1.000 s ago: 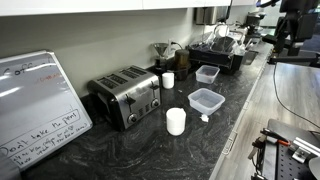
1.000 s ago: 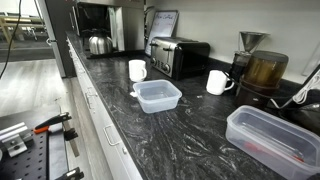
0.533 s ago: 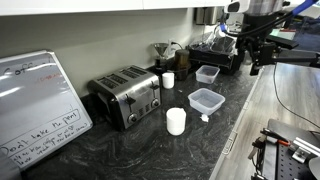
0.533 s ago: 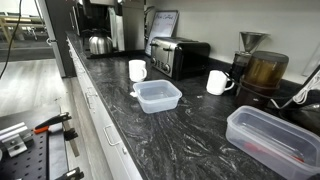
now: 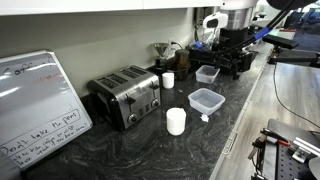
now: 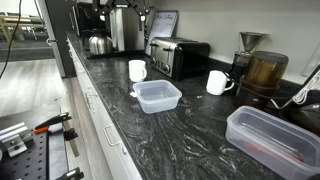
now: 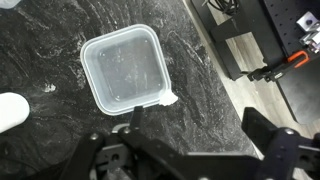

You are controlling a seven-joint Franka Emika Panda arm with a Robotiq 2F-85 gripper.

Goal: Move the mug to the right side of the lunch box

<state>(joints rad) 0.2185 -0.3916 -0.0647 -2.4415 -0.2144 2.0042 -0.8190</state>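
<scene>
The mug (image 5: 176, 121) is a plain white tall cup standing on the dark counter in front of the toaster (image 5: 125, 95); it also shows in the other exterior view (image 6: 137, 70) and at the left edge of the wrist view (image 7: 8, 110). The lunch box (image 5: 207, 100) is a clear, empty, square container next to it (image 6: 157, 96) (image 7: 125, 68). My gripper (image 7: 200, 135) (image 5: 235, 58) is open and empty, high above the counter just beside the lunch box, well away from the mug. In an exterior view it hangs above the far containers.
A smaller white cup (image 5: 168, 80) (image 6: 217, 82) stands by the toaster's end. A second clear container (image 5: 207, 73) (image 6: 275, 135) lies further along. A coffee grinder (image 6: 262, 65), a kettle (image 6: 97, 45) and a whiteboard (image 5: 35, 110) line the wall. The counter edge (image 7: 215, 55) runs beside the lunch box.
The arm has swung in from the far right over the counter toward the containers. The mug, the cup and the lunch box have not moved.
</scene>
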